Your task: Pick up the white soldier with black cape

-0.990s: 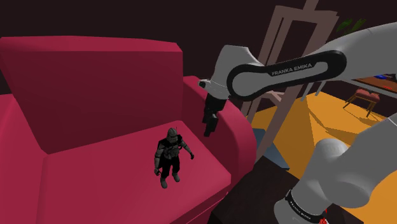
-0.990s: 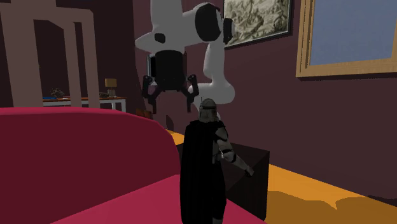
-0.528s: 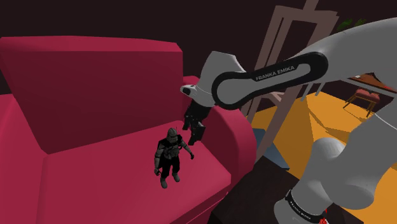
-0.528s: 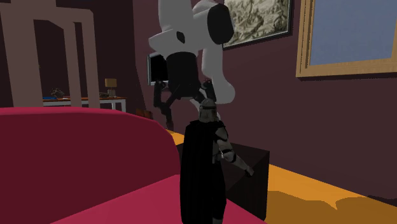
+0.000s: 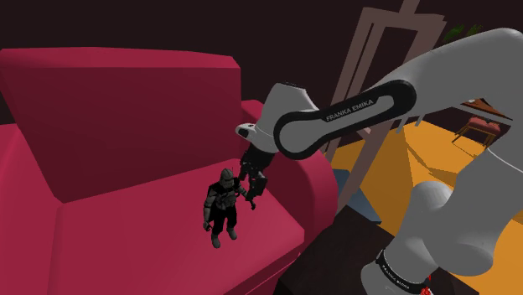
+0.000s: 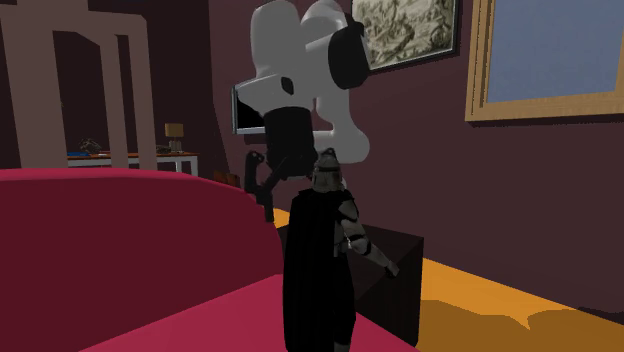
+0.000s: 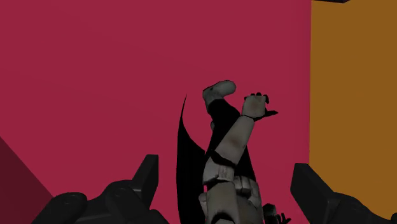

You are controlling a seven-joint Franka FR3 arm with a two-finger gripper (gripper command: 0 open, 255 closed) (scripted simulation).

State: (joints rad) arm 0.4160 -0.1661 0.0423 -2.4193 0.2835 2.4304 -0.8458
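Note:
A small soldier (image 5: 223, 205) in pale grey armour stands upright on the red sofa seat (image 5: 142, 222). From behind, a black cape (image 6: 318, 275) covers its back below the helmet. My black gripper (image 5: 253, 186) hangs open just beside the figure's raised arm, on the shoulder view's right. Along the hand, the soldier (image 7: 230, 184) lies in the gap between the two fingers (image 7: 145, 180), which do not touch it. In the second exterior view the gripper (image 6: 285, 185) is partly hidden behind the figure.
The sofa's tall backrest (image 5: 126, 117) rises behind the soldier and its armrest (image 5: 310, 180) lies under my arm. A wooden easel (image 5: 381, 75) stands beyond it on orange floor (image 5: 436, 155). A dark box (image 6: 395, 275) sits past the sofa.
The gripper has come down and moved toward the shoulder view's left, from above the armrest to right beside the soldier. The soldier has not moved.

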